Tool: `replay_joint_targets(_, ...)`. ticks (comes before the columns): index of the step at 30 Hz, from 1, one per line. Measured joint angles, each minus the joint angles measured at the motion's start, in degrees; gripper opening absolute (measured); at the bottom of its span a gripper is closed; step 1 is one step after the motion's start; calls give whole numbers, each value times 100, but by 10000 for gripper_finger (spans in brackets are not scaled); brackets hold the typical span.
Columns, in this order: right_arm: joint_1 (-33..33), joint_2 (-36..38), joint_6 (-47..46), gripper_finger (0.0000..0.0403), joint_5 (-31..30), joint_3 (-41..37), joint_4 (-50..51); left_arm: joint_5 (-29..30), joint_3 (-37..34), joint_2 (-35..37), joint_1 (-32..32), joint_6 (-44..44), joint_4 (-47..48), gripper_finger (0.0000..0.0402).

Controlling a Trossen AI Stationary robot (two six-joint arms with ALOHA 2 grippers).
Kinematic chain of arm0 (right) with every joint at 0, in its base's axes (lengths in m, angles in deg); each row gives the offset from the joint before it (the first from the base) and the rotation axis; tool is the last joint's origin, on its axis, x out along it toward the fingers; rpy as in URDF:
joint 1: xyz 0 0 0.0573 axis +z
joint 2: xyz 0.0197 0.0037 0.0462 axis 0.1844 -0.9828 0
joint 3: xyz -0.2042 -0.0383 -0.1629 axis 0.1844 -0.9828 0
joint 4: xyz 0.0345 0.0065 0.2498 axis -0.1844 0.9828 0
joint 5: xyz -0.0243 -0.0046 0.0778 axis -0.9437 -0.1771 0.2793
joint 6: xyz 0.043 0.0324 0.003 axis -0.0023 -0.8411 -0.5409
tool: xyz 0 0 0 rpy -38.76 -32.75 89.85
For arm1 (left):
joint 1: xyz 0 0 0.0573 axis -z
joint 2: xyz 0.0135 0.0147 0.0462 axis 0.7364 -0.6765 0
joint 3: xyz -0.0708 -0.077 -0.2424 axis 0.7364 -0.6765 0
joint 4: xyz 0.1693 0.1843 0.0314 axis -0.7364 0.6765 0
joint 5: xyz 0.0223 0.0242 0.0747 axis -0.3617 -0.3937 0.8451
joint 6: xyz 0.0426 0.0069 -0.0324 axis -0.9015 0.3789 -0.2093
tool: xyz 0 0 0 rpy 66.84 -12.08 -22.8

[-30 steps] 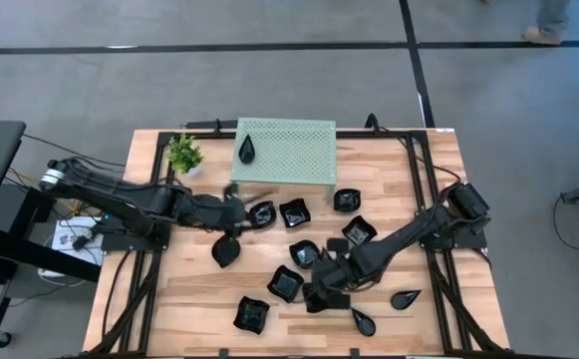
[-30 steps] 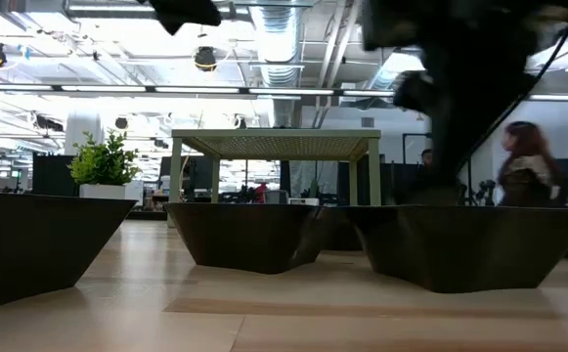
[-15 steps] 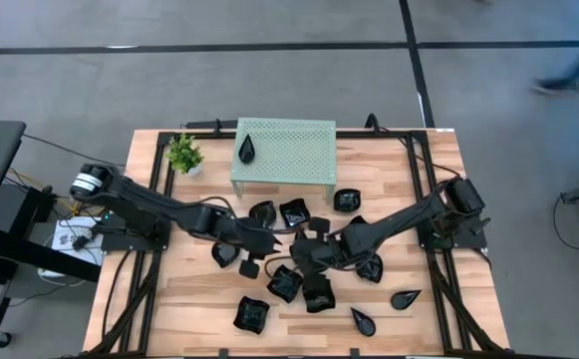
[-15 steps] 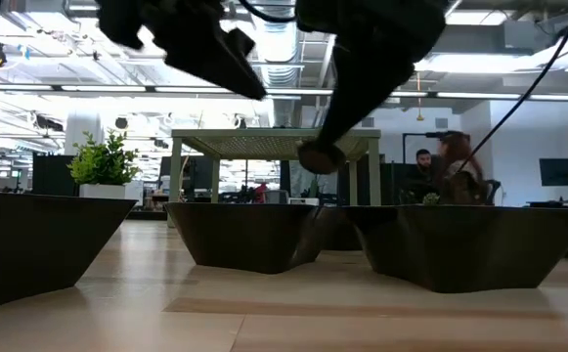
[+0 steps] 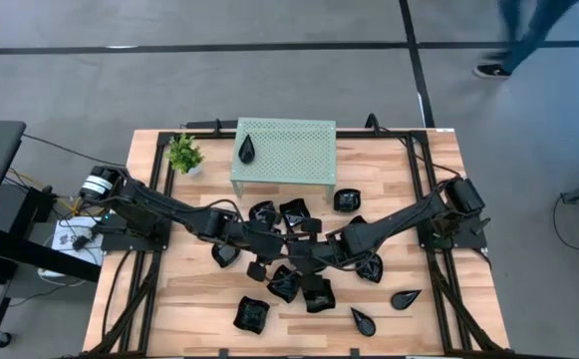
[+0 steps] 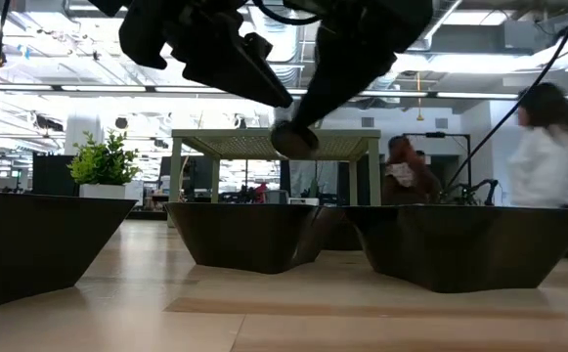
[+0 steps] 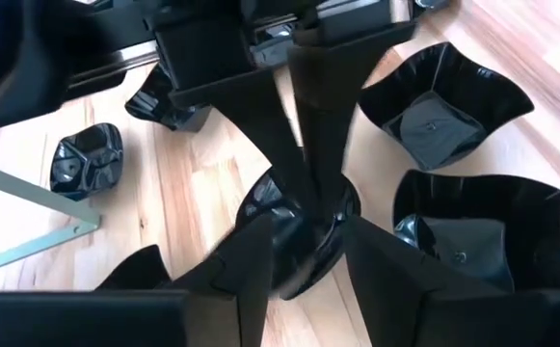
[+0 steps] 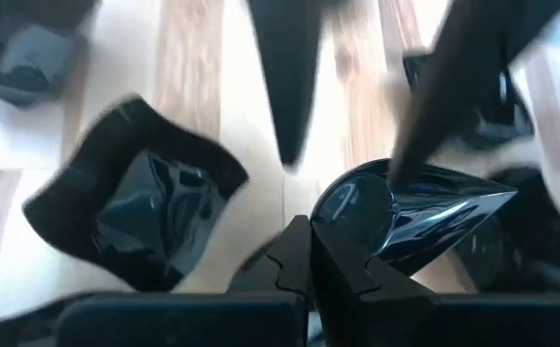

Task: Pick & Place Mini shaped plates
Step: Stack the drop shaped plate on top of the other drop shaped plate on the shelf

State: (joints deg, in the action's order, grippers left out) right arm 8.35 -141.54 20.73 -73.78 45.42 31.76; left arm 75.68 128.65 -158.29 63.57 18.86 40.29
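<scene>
1. While my right gripper [image 8: 308, 253] pinches a teardrop plate [image 8: 395, 217] in front of the green rack [image 5: 283, 150], it hangs above the desk [image 5: 189, 294].
2. My left gripper [image 7: 304, 253] is spread around that plate.

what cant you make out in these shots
- High view: the teardrop plate the right tool pinches is hidden under both arms.
- Left wrist view: whether the left tool touches that plate; its fingers cover the rim.
- Low view: the people behind the green table are blurred.
</scene>
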Motion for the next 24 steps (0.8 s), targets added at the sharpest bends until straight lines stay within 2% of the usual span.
replay_joint_targets(6,0,0,367,1,-2,0,-335,-7,0,0,0,3,-9,120)
replay_joint_targets(14,0,2,361,1,-2,0,-253,-11,0,2,17,164,113,109)
replay_joint_targets(19,-2,2,361,1,-2,0,-251,-292,0,2,35,401,223,106)
replay_joint_targets(24,0,2,359,1,-2,0,-284,-302,0,2,31,474,249,106)
